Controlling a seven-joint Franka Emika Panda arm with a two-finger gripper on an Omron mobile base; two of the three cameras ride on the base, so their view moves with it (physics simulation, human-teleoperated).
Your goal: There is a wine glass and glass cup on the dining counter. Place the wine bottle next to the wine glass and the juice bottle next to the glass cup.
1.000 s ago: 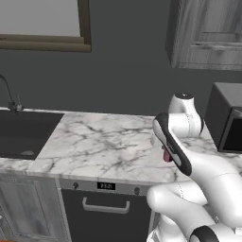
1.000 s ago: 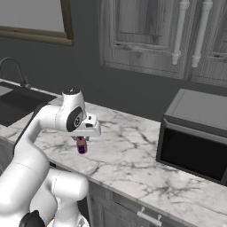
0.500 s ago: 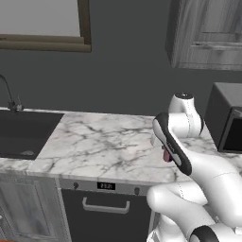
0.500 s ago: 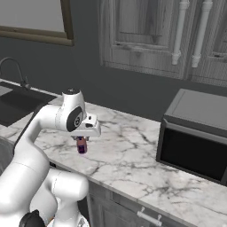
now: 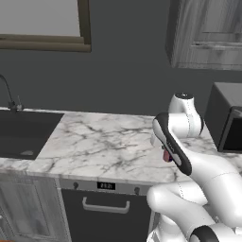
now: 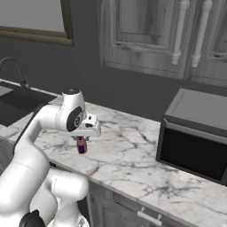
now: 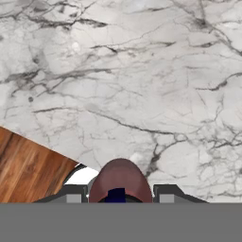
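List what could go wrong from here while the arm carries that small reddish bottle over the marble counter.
1. The juice bottle hangs from the gripper, held only near its top, clear of the marble counter; a jolt might loosen it and it would likely drop.
2. The microwave stands close on that counter; a wide swing toward it could knock the bottle.
3. In the hand view the wooden floor shows beyond the counter's edge, so a slip there may send the bottle down.

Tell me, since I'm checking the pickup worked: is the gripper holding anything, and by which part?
Yes. The gripper is shut on the juice bottle, gripping its upper part near the cap, with the reddish body hanging below.
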